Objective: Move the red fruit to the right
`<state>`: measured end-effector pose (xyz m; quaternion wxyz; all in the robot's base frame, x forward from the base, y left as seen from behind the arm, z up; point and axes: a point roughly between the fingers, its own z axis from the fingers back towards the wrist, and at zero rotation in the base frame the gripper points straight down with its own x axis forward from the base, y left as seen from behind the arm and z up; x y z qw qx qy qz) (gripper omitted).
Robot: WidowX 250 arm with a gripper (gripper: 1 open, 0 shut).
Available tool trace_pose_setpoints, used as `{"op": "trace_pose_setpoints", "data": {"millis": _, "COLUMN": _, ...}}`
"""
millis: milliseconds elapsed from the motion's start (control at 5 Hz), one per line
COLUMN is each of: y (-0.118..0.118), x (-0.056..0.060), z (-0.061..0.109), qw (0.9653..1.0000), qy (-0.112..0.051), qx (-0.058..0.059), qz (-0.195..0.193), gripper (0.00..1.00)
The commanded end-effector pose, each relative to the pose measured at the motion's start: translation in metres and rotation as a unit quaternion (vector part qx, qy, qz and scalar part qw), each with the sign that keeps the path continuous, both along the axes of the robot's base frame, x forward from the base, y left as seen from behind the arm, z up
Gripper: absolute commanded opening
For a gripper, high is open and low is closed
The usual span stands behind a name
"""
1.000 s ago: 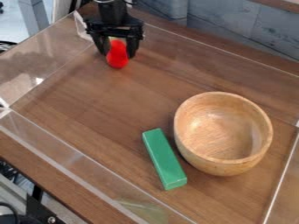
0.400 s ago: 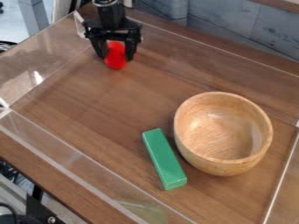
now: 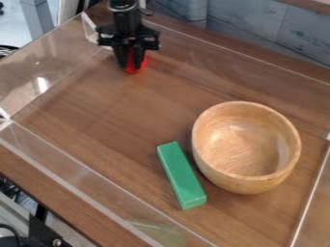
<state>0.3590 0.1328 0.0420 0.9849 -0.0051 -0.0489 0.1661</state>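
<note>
Strawberry-like red fruit (image 3: pixel 131 66), small, bright and rounded, sits at the far left of the brown wood-grain tabletop (image 3: pixel 116 125), directly under the black gripper (image 3: pixel 131 60). The arm comes straight down over it, and the two dark jaws stand on either side of the fruit, drawn in narrow against its flanks so that only its lower red part shows between and below them; they appear to be pinched on it, though the fruit is low against the wood and whether it has left the surface cannot be told. Well apart from it, toward the near right, a round light wooden bowl (image 3: pixel 246 147) stands upright and hollow. Just beside the bowl's left side lies a green rectangular block (image 3: pixel 180 175), flat on the tabletop with its long side running from the middle toward the near edge. A clear plastic wall (image 3: pixel 52 159) runs around the tabletop. Bare wood lies between the fruit and the bowl.
</note>
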Motion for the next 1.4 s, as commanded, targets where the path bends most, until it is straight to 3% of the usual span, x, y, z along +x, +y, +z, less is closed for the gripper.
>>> {"op": "trace_pose_setpoints", "data": {"millis": 0, "y": -0.013, "x": 0.018, "z": 0.046, "qw": 0.9982, "qy": -0.053, "qx": 0.020, "qz": -0.021, "gripper": 0.00}}
{"op": "trace_pose_setpoints", "data": {"millis": 200, "y": -0.033, "x": 0.018, "z": 0.068, "qw": 0.9964, "qy": -0.071, "qx": 0.019, "qz": -0.042, "gripper": 0.00}}
{"op": "trace_pose_setpoints", "data": {"millis": 400, "y": -0.067, "x": 0.014, "z": 0.077, "qw": 0.9939, "qy": -0.079, "qx": 0.013, "qz": -0.075, "gripper": 0.00}}
{"op": "trace_pose_setpoints", "data": {"millis": 600, "y": -0.102, "x": 0.011, "z": 0.073, "qw": 0.9907, "qy": -0.075, "qx": 0.013, "qz": -0.112, "gripper": 0.00}}
{"op": "trace_pose_setpoints", "data": {"millis": 1000, "y": -0.171, "x": 0.013, "z": 0.050, "qw": 0.9813, "qy": -0.058, "qx": 0.017, "qz": -0.183, "gripper": 0.00}}
{"op": "trace_pose_setpoints", "data": {"millis": 1200, "y": -0.188, "x": 0.014, "z": 0.039, "qw": 0.9785, "qy": -0.049, "qx": 0.021, "qz": -0.199, "gripper": 0.00}}
